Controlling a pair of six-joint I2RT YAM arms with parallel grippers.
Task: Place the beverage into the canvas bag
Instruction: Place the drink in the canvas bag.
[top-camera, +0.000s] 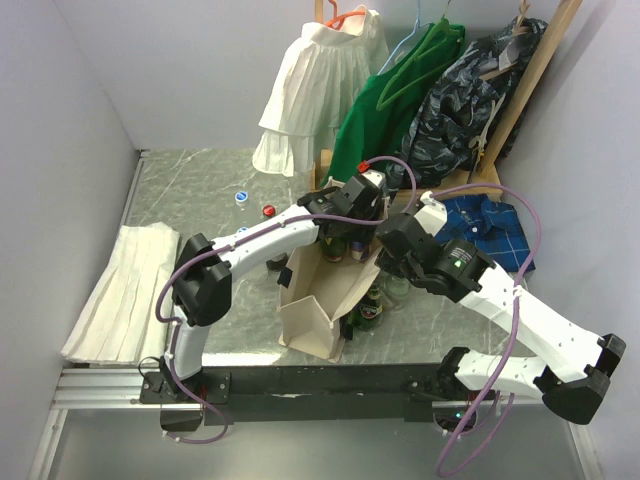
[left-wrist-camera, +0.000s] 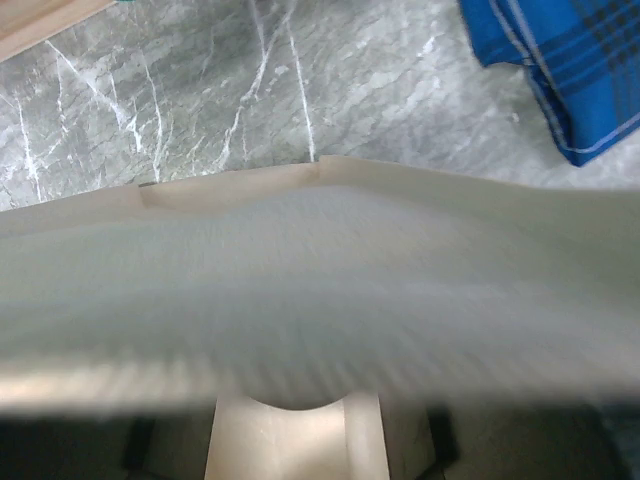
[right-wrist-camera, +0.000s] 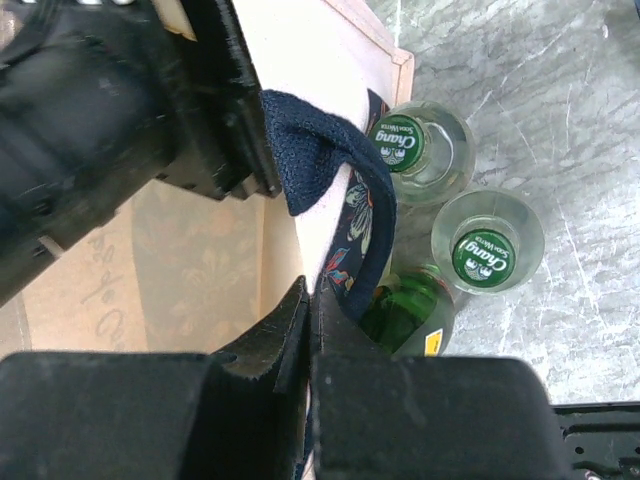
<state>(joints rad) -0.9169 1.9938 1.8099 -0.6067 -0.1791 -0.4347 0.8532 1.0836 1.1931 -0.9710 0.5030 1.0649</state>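
The cream canvas bag (top-camera: 310, 320) stands upright mid-table with its mouth open. My right gripper (right-wrist-camera: 312, 292) is shut on the bag's rim beside the navy handle (right-wrist-camera: 330, 160); in the top view this gripper (top-camera: 385, 248) is at the bag's right rim. My left gripper (top-camera: 360, 215) is at the bag's far rim. Blurred canvas (left-wrist-camera: 320, 300) fills its wrist view and hides its fingers. Two clear bottles with green caps (right-wrist-camera: 405, 140) (right-wrist-camera: 482, 255) and a green bottle (right-wrist-camera: 410, 315) stand just outside the bag on the right (top-camera: 372, 312).
More bottles (top-camera: 335, 250) stand left of the bag. A white folded cloth (top-camera: 120, 290) lies at the left. A blue plaid shirt (top-camera: 490, 225) lies at the right. Clothes hang on a wooden rack (top-camera: 530, 80) at the back. Three caps (top-camera: 241, 197) (top-camera: 268, 210) show left of the bag.
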